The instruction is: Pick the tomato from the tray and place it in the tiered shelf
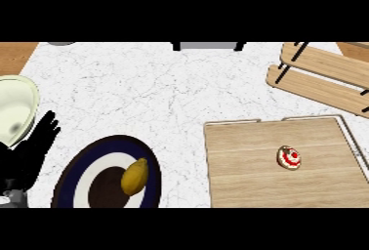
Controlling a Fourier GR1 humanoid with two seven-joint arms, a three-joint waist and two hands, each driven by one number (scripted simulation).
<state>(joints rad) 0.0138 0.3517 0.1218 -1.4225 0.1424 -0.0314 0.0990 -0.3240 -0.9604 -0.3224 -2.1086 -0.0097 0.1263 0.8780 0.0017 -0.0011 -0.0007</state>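
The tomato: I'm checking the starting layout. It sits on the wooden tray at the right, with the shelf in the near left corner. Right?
Not quite. The head view shows the tomato on the wooden tray at the right, but the shelf stands in the far right corner.

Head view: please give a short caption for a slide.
Tomato lies on wooden tray, tiered shelf beyond; left hand rests open.

The white marbled stone counter looked smooth; the pale wooden tray and slatted wooden tiered shelf showed matt grain.
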